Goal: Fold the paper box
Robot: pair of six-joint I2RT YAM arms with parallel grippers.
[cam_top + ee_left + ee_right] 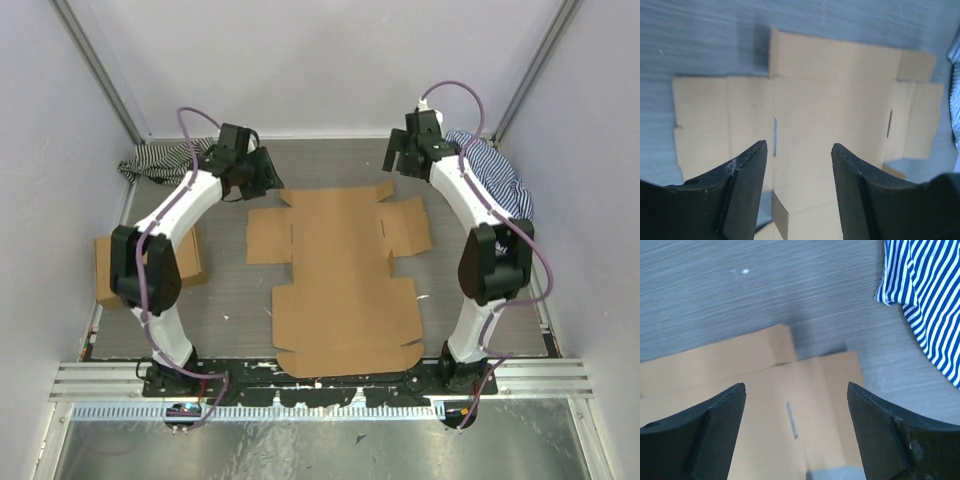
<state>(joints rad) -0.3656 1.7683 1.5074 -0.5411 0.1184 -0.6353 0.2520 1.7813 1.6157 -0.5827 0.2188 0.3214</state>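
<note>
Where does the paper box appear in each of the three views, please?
Top external: the paper box lies flat in the middle, between the arms.
Left wrist: the paper box fills the centre.
Right wrist: the paper box sits lower left.
Shared landmark: the blue-striped cloth, right of it everywhere.

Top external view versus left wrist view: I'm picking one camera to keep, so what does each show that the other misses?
Only the top external view shows the right hand, the second box by the left wall and the dark striped cloth in the far left corner. Only the left wrist view shows the slits in the sheet close up, seen past the open left hand. Both show the paper box lying flat and unfolded on the table.
</note>
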